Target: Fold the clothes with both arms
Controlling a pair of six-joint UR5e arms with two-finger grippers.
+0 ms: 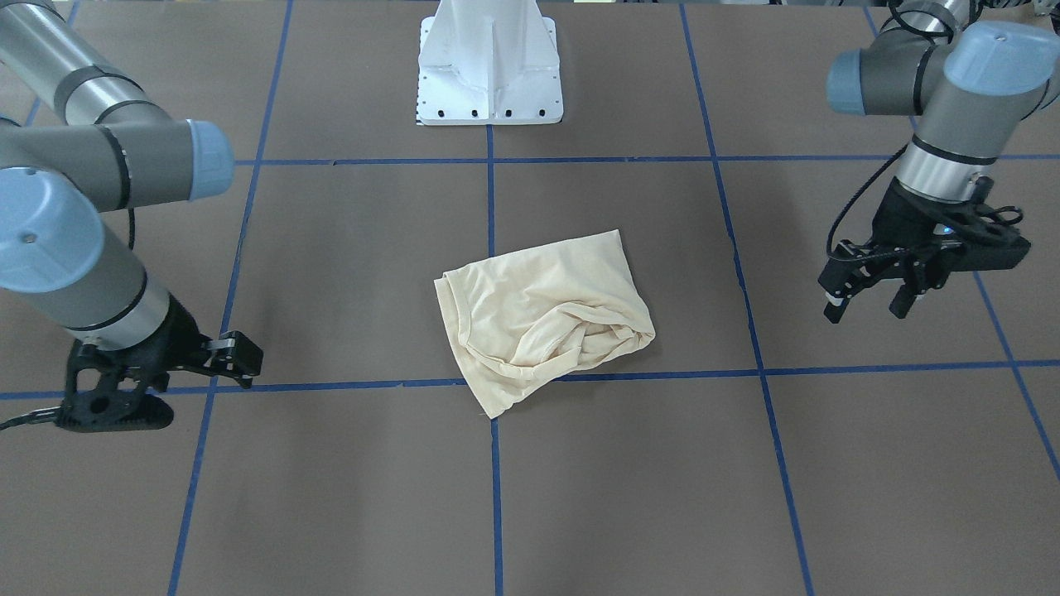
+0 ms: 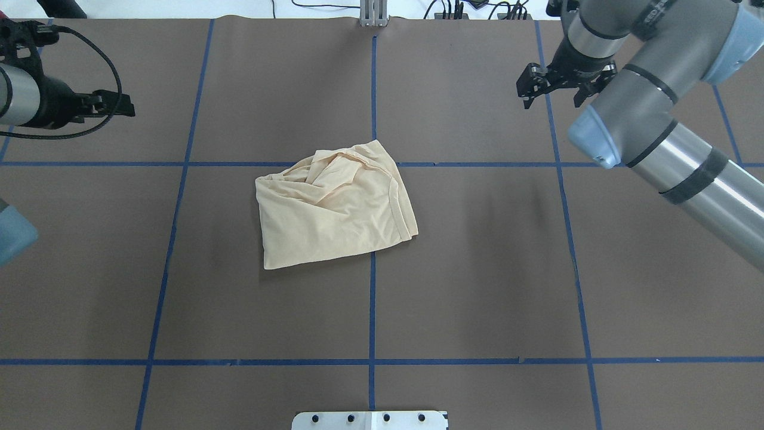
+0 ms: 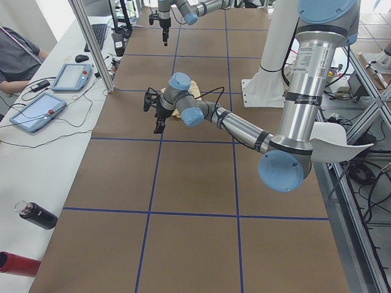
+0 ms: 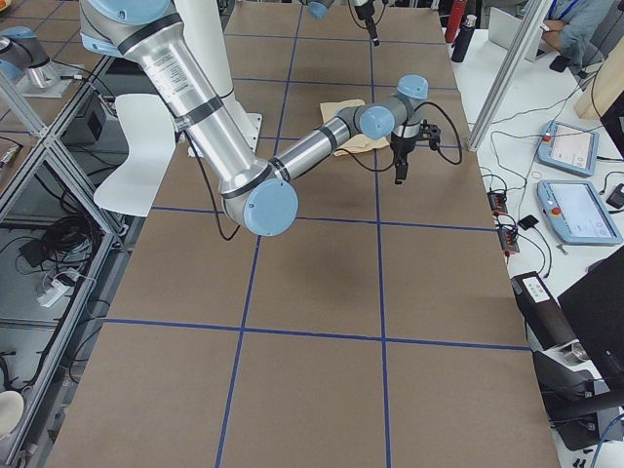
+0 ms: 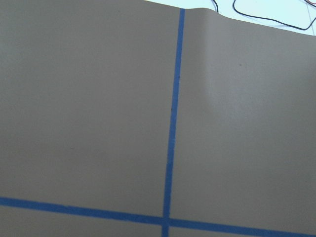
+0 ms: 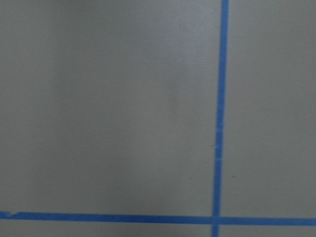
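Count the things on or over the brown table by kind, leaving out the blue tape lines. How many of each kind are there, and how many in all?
Cream shirt: 1
Black two-finger grippers: 2, the left gripper and the right gripper
White pedestal base: 1
Total: 4

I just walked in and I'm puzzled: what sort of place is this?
Probably a robotics lab: left arm and right arm over a table with a blue tape grid, a shirt between them, and control tablets on a side desk.
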